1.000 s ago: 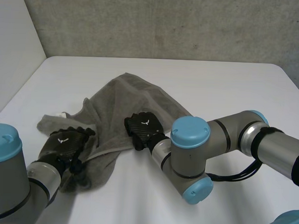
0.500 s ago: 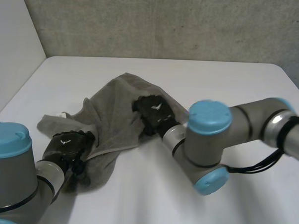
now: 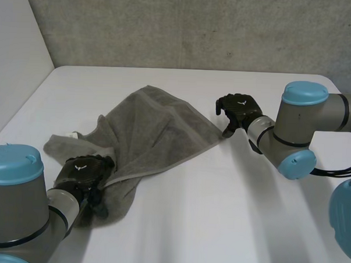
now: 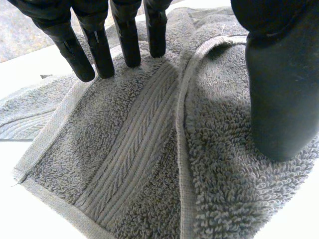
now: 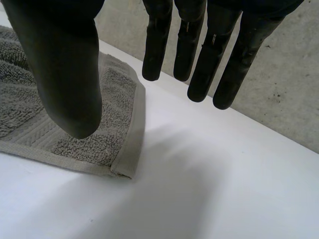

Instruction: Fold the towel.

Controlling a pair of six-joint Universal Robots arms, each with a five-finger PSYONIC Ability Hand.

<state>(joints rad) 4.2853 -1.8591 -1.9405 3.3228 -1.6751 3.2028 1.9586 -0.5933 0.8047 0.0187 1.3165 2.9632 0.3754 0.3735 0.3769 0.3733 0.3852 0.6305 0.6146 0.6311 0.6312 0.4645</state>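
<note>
The grey towel [image 3: 152,133] lies rumpled on the white table [image 3: 230,215], left of the middle, partly doubled over itself. My left hand [image 3: 83,171] rests on its near left part. In the left wrist view its straight fingers [image 4: 127,40] and thumb stand on the towel's [image 4: 134,164] pile beside a hem fold, pinching nothing. My right hand [image 3: 239,108] hovers just past the towel's right corner [image 3: 218,133]. Seen from the right wrist, that hand [image 5: 65,74] is open above the corner [image 5: 124,167], with nothing between thumb and fingers.
A grey concrete wall [image 3: 197,27] runs behind the table's far edge and a white wall [image 3: 15,54] stands at the left. A small white tag [image 3: 75,134] shows at the towel's left edge. Bare table stretches right of and in front of the towel.
My right hand has left the towel's middle, swung right past its right corner, and its fingers have straightened. The left hand has sunk slightly in place on the towel.
</note>
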